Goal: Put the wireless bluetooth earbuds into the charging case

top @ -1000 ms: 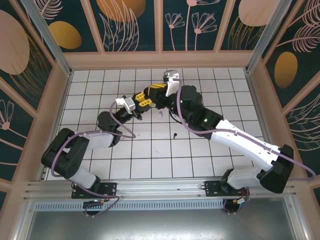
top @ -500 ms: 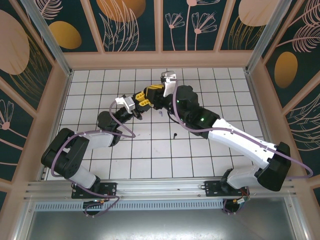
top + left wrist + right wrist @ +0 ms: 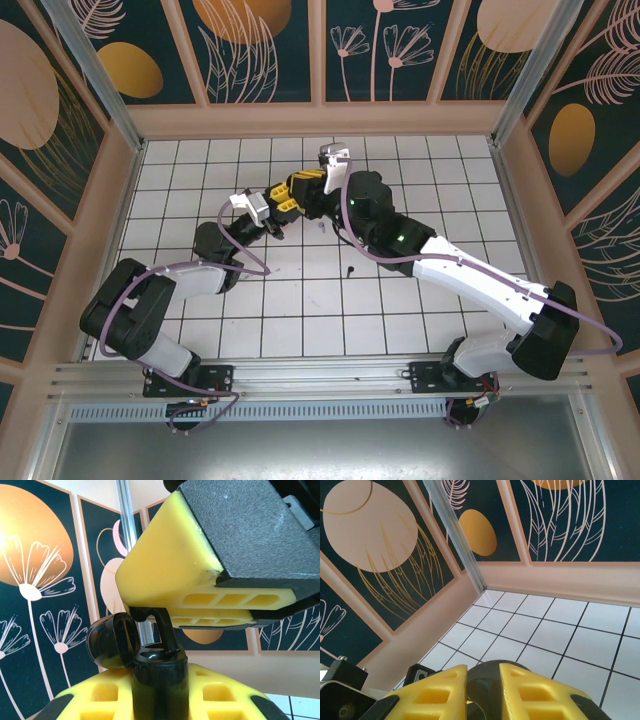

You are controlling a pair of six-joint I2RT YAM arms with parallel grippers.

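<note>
The black earbud (image 3: pixel 163 629), pinched in the nearly closed right end effector (image 3: pixel 483 680), dips into the mouth of the open charging case (image 3: pixel 159 680), which the left end effector (image 3: pixel 160 702) clamps narrowly; the right arm has edged closer, so seating looks under way.

White tiled table with two tiny things lying loose on it.

The tiled table (image 3: pixel 480 200) is a flat grid of white squares with dark joints, and most of its squares lie bare. Just off the middle, toward 4 o'clock, a small black earbud (image 3: pixel 350 270) lies on a tile near a joint line. A short way from the middle, at 12 o'clock, sits a lilac speck (image 3: pixel 322 226), probably another bud, though it is too small to tell. The two lie apart.
</note>
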